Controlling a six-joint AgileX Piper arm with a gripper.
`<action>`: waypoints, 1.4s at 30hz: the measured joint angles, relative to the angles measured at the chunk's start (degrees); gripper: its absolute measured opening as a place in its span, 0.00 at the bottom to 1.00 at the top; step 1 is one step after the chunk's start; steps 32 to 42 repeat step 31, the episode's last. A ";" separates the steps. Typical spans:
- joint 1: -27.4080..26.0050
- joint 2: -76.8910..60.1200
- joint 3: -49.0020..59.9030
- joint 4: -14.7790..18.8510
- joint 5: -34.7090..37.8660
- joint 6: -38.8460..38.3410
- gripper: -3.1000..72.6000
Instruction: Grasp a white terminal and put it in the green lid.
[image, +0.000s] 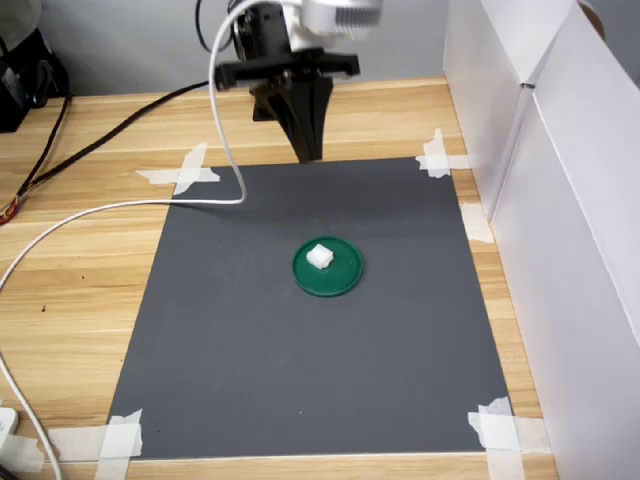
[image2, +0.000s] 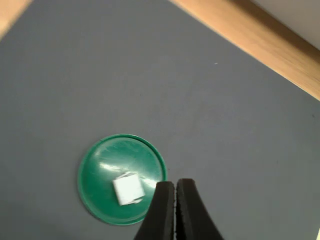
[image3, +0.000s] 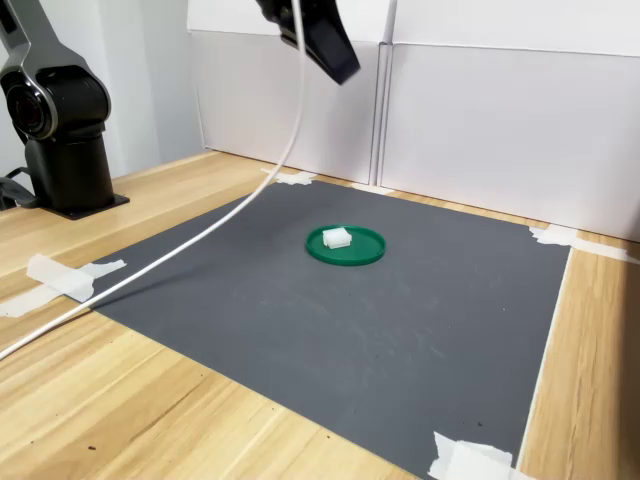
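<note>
The green lid (image: 328, 267) (image2: 122, 178) (image3: 346, 245) lies flat near the middle of the dark grey mat (image: 300, 340). The white terminal (image: 319, 256) (image2: 128, 188) (image3: 336, 237) rests inside the lid, free of any grip. My gripper (image: 309, 152) (image2: 175, 187) (image3: 342, 68) hangs high above the mat, behind the lid in the first exterior view. Its black fingers (image2: 162, 210) are pressed together with nothing between them.
White tape strips (image: 180, 172) hold the mat's corners to the wooden table (image: 70, 280). A white cable (image: 120, 208) (image3: 240, 210) trails from the arm across the mat's corner. White box walls (image: 560, 180) (image3: 480, 120) stand along one side. The arm's base (image3: 60, 140) stands at the second exterior view's left.
</note>
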 joint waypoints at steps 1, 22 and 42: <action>0.00 -2.79 1.30 0.00 -0.27 2.05 0.02; -17.74 -44.23 22.43 1.69 -0.53 12.28 0.02; -17.74 -51.34 32.97 1.75 3.94 12.28 0.02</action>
